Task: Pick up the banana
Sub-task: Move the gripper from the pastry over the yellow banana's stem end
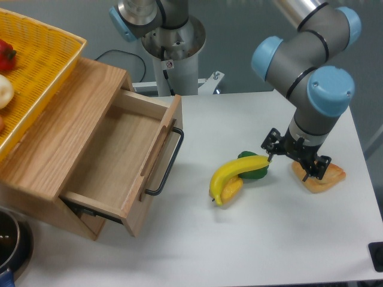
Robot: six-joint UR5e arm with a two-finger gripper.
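Note:
The banana (234,172) is long, curved and bright yellow. It lies on the white table, with its upper end resting over a green vegetable (256,172). My gripper (297,160) hangs just right of that end, pointing down, with its jaws spread open and nothing between them. Its left finger (271,146) appears right beside the banana's upper tip in the picture; how far above it the finger is, and whether they touch, cannot be told. Its right finger (319,167) is over a tan pastry (326,178).
A stubby yellow-orange vegetable (232,190) lies under the banana's lower end. A wooden box with an open drawer (114,161) stands at the left, with a yellow basket (42,66) on top. A dark pot (9,242) is at the bottom left.

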